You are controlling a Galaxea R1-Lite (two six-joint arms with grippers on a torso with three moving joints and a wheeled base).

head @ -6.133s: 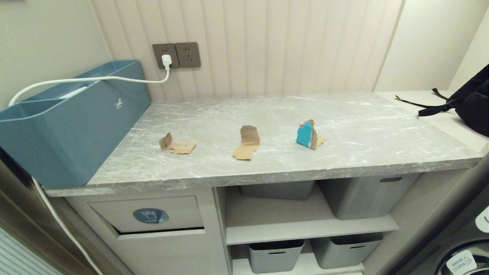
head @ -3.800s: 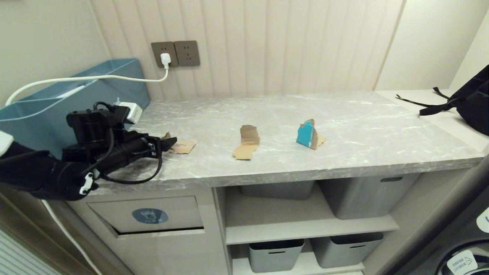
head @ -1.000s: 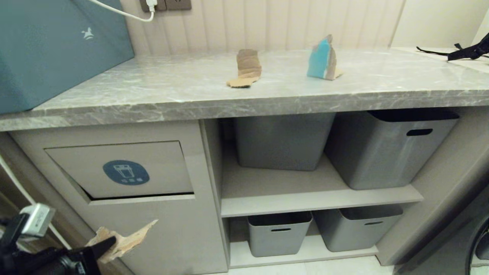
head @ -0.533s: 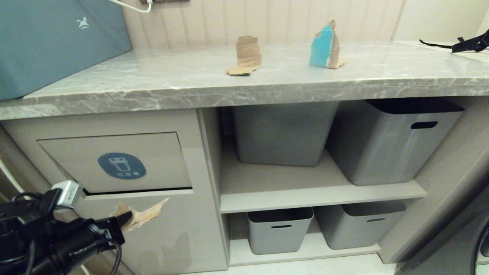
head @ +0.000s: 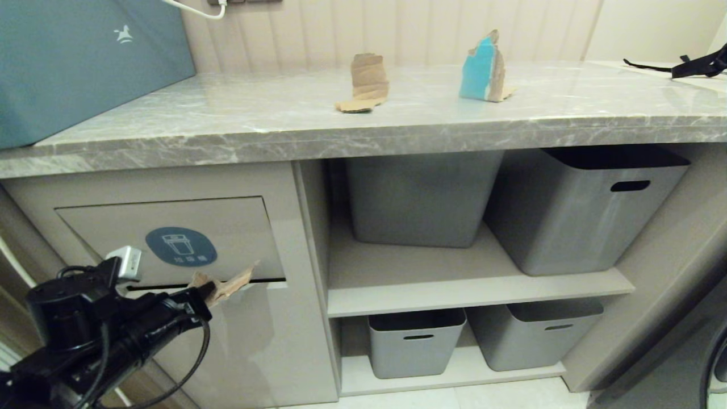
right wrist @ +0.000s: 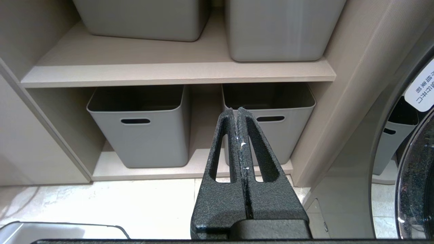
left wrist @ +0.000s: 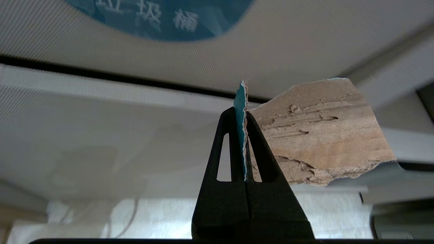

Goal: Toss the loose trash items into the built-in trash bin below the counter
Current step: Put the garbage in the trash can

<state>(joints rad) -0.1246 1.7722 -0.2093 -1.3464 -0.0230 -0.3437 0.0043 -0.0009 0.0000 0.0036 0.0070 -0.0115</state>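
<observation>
While clamped, left gripper (head: pixel 205 296) (fully closed) pinches cardboard scrap (head: pixel 227 284).

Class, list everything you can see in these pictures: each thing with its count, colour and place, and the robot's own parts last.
Cardboard scraps: three, brown. One folded and one with a turquoise face on the counter; one in the left claw at the bin flap's slot.
Counter: one, grey marble, over beige cabinets.
Trash bin flap: one, beige with a blue sticker, below the counter's left end.
Storage bins: four, grey; two on the upper shelf, two on the lower.
Teal box: one, on the counter's left end.
Black bag: one, far right.
Left claw: black, shut on the scrap.
Right claw: black, shut, empty, before the lower bins.
</observation>
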